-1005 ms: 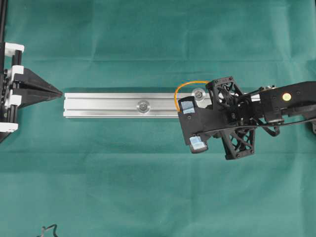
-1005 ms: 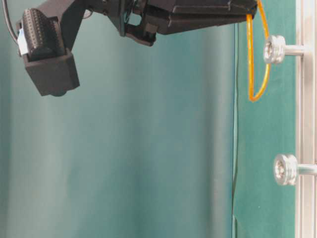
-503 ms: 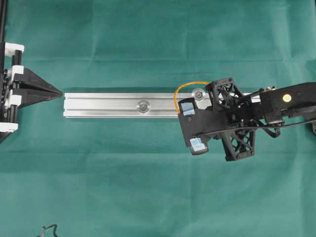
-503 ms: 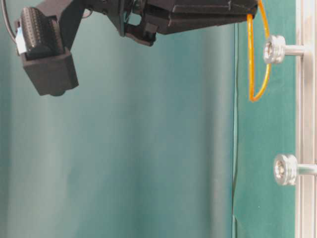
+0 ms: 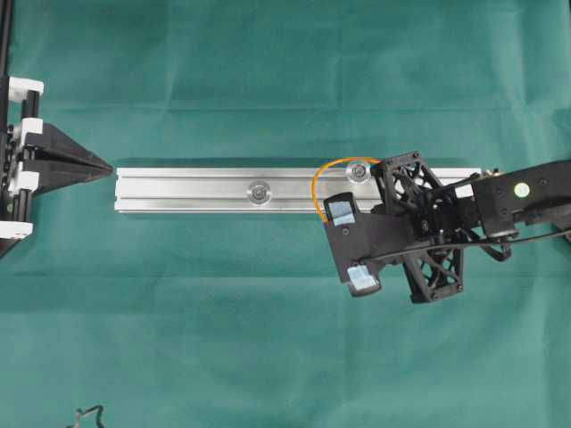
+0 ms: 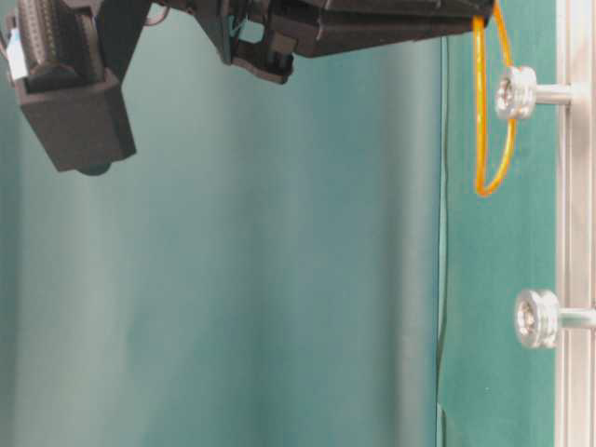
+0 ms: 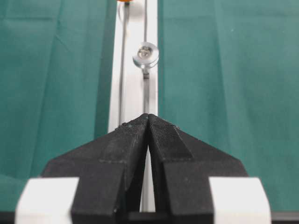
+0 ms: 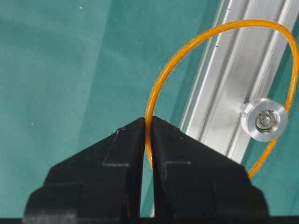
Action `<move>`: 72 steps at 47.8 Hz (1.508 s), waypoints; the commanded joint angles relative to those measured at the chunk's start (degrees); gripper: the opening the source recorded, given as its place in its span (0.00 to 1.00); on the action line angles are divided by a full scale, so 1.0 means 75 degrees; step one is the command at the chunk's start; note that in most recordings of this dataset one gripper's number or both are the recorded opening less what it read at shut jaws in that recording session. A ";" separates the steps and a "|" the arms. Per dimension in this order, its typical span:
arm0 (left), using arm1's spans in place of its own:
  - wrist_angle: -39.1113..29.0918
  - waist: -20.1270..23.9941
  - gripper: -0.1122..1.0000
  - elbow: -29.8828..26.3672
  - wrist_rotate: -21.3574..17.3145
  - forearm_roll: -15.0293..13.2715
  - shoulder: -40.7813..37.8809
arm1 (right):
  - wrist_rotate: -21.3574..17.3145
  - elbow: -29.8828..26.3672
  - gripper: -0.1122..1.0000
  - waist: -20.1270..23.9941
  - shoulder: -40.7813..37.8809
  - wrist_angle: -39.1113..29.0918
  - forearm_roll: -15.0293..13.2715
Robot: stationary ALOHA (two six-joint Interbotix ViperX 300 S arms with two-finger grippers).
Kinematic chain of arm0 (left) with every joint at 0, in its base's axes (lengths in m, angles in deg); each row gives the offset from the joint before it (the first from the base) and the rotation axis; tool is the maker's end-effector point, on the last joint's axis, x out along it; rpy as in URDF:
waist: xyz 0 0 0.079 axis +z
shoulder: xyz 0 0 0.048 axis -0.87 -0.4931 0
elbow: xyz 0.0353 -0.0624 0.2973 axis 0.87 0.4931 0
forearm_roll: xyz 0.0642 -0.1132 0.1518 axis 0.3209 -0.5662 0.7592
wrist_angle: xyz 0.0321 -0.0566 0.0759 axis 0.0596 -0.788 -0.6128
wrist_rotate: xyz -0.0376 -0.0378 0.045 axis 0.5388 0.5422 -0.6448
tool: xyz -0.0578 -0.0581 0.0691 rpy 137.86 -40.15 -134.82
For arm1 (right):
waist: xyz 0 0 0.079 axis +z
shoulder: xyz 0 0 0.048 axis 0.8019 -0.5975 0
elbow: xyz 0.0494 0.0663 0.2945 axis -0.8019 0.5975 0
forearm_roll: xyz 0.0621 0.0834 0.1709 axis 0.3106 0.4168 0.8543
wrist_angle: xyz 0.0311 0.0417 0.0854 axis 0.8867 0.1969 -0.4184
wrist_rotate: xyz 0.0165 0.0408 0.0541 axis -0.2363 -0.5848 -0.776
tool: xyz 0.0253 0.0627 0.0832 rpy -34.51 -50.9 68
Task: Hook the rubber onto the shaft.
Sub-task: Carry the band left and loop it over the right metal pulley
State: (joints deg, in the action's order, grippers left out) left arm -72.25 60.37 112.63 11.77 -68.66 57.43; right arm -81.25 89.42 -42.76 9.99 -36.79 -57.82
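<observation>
Right gripper point(image 8: 148, 122) clamped on the rubber point(image 8: 219, 32), jaws pinching the cord at the loop's 7 o'clock edge as the right wrist view shows it. The orange loop stands open, held clear of the green cloth point(image 5: 268, 339), with the near shaft point(image 8: 264, 120) appearing inside it toward 4 o'clock. Step in hand, by judgement: carrying the loop over the shaft's flanged head. Whether the band has passed the flange cannot be told; in the table-level view the rubber point(image 6: 494, 140) brackets the head. The next move calls for lowering the loop past the flange toward the silver rail point(image 5: 196, 187), then letting go. The right arm reaches in from 3 o'clock in the overhead view. Left gripper point(image 7: 148, 119) pressed shut, empty, parked at the rail's 9 o'clock end, pointing along it
</observation>
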 commanded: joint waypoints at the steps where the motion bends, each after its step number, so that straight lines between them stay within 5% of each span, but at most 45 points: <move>1: 0.0047 0.0000 0.10 -0.0234 0.0000 0.0012 -0.0047 | -0.0012 -0.0141 0.16 0.0082 0.0082 0.0047 0.0023; 56: 0.0047 0.0000 0.10 -0.0234 0.0000 0.0023 -0.0047 | -0.0047 -0.0188 0.16 0.0680 0.0023 0.0129 0.0363; 72: 0.0047 -0.0012 0.10 -0.0234 -0.0012 0.0023 -0.0035 | -0.1758 -0.0469 0.16 0.0668 -0.0199 0.0129 0.0363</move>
State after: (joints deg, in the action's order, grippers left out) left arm -72.25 60.37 112.63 11.68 -68.66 57.43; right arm -92.33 87.84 -38.02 8.06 -36.18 -55.36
